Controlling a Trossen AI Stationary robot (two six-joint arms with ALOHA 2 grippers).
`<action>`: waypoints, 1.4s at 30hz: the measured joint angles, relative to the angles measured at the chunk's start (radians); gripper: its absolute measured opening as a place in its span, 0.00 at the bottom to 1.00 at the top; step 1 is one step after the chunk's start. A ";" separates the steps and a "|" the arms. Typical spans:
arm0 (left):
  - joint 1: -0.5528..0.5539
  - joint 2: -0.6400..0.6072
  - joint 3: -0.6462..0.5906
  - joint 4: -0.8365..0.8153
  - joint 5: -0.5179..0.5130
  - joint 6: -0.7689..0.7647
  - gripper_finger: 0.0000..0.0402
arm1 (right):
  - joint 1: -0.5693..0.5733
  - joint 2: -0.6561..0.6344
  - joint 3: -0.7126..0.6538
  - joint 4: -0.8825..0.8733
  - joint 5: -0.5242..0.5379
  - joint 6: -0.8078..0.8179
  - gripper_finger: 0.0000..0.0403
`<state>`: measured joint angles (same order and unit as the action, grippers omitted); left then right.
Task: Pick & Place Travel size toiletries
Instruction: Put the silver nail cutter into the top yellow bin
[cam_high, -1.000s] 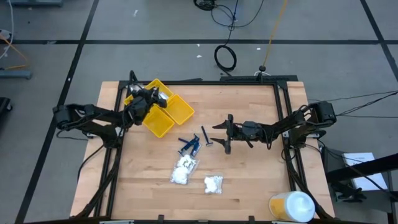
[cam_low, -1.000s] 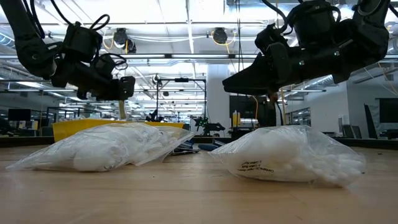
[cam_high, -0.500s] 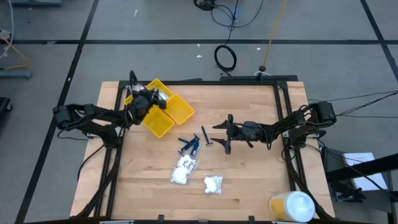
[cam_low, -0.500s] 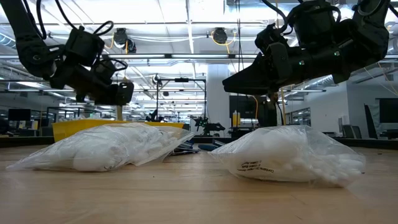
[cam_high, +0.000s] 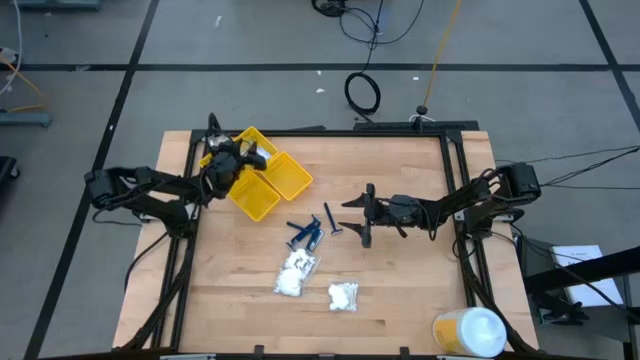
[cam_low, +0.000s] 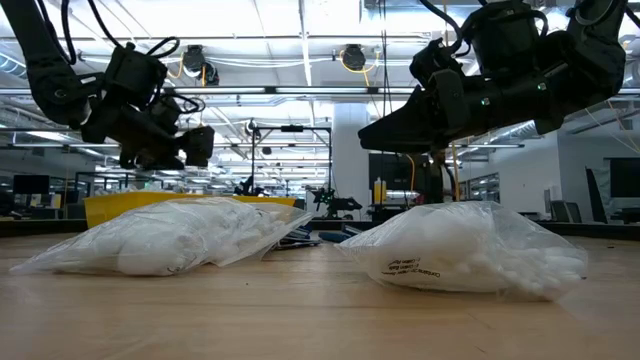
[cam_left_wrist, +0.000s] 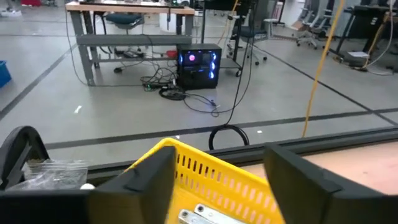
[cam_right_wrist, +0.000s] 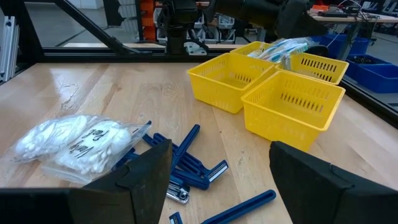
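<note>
High view: left gripper (cam_high: 240, 158) over yellow tray (cam_high: 290, 180) at 10 o'clock, jaws wide. Right gripper (cam_high: 358, 215), jaws wide, beside blue sticks (cam_high: 305, 232) at centre.

light: bright, even, from ceiling lamps (cam_low: 350, 55) | shadows: soft | glare: faint on desk (cam_right_wrist: 68, 93) (wrist foregrounds blurred)

Printed matter: black lettering on the clear bag of white fluffy lumps (cam_right_wrist: 74, 144) in the right wrist view, set at a slant, too blurred to read. Small dark print, several lines, on the nearer clear bag (cam_low: 470, 250) in the low view; not legible. No brand, number or sign can be read elsewhere.
</note>
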<state>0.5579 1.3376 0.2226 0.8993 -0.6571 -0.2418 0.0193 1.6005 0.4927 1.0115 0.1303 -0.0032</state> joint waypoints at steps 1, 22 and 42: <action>0.000 0.000 0.000 0.000 0.000 0.006 0.65 | 0.000 0.000 0.000 0.000 0.000 0.000 0.63; -0.042 -0.171 0.077 -0.208 0.506 -0.214 0.87 | 0.000 0.000 0.000 -0.009 0.000 0.000 0.63; -0.158 -0.291 0.348 -1.213 0.329 -0.271 0.06 | -0.006 0.000 0.000 -0.024 0.000 -0.001 0.63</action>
<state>0.3997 1.0462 0.5701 -0.3140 -0.3284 -0.5125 0.0128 1.6005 0.4927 0.9874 0.1303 -0.0044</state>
